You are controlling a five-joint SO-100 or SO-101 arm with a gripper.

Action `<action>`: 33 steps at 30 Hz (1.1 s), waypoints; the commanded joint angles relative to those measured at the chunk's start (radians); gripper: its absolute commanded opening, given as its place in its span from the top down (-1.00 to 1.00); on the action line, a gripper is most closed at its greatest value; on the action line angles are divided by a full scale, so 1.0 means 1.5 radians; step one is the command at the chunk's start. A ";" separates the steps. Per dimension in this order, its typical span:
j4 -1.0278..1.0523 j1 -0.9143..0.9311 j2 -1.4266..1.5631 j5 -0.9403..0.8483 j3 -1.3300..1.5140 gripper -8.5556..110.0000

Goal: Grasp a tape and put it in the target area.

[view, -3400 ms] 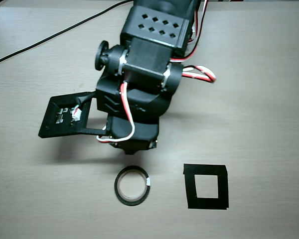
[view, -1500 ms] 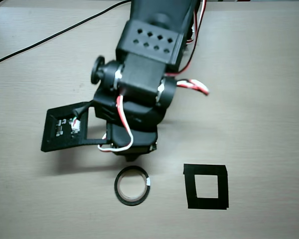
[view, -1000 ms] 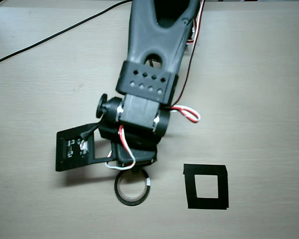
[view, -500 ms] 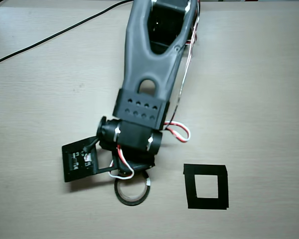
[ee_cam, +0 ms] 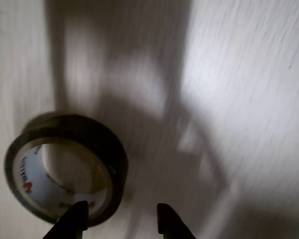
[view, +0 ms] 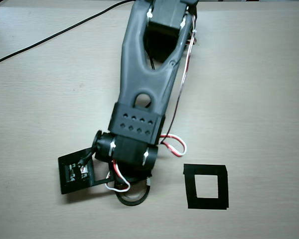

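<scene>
One step in hand: the approach — nothing grasped yet.
Pincer: tips spread apart, empty; one tip overlapped the tape's rim.
Tape: on the table under the wrist, well left of the target in the overhead view.
Axis: ring looked flat, hole likely upward — no long axis.
Next: likely shift so the tips straddle the rim, then close.

A pale wood-grain table fills the overhead view, evenly lit.
</scene>
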 commanded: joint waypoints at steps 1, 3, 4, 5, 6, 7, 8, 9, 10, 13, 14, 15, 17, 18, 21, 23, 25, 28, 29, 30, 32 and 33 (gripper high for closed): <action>-0.014 -0.009 -0.011 0.000 -0.025 0.63; -0.035 -0.010 -0.025 -0.004 -0.021 0.69; -0.046 -0.011 -0.031 -0.004 -0.021 0.71; -0.052 -0.011 -0.039 -0.004 -0.028 0.73; -0.053 -0.011 -0.050 -0.004 -0.039 0.74; -0.053 -0.010 -0.059 -0.004 -0.049 0.75; -0.052 -0.010 -0.066 -0.004 -0.057 0.78; -0.051 -0.010 -0.074 -0.006 -0.063 0.81; -0.049 -0.011 -0.079 -0.009 -0.069 0.85; -0.040 -0.014 -0.082 -0.020 -0.074 0.85; -0.033 -0.015 -0.079 -0.024 -0.077 0.85; -0.025 -0.017 -0.073 -0.026 -0.080 0.85; -0.002 -0.025 -0.053 -0.026 -0.088 0.85; 0.012 -0.031 -0.041 -0.025 -0.093 0.85; 0.051 -0.064 0.017 -0.021 -0.097 0.85; 0.070 -0.102 0.062 -0.026 -0.091 0.85; 0.080 -0.143 0.108 -0.027 -0.086 0.85; 0.108 -0.212 0.135 -0.022 -0.105 0.85; 0.116 -0.233 0.136 -0.019 -0.112 0.85; 0.118 -0.254 0.136 -0.016 -0.117 0.85; 0.118 -0.285 0.128 -0.006 -0.122 0.85; 0.118 -0.299 0.120 0.000 -0.126 0.85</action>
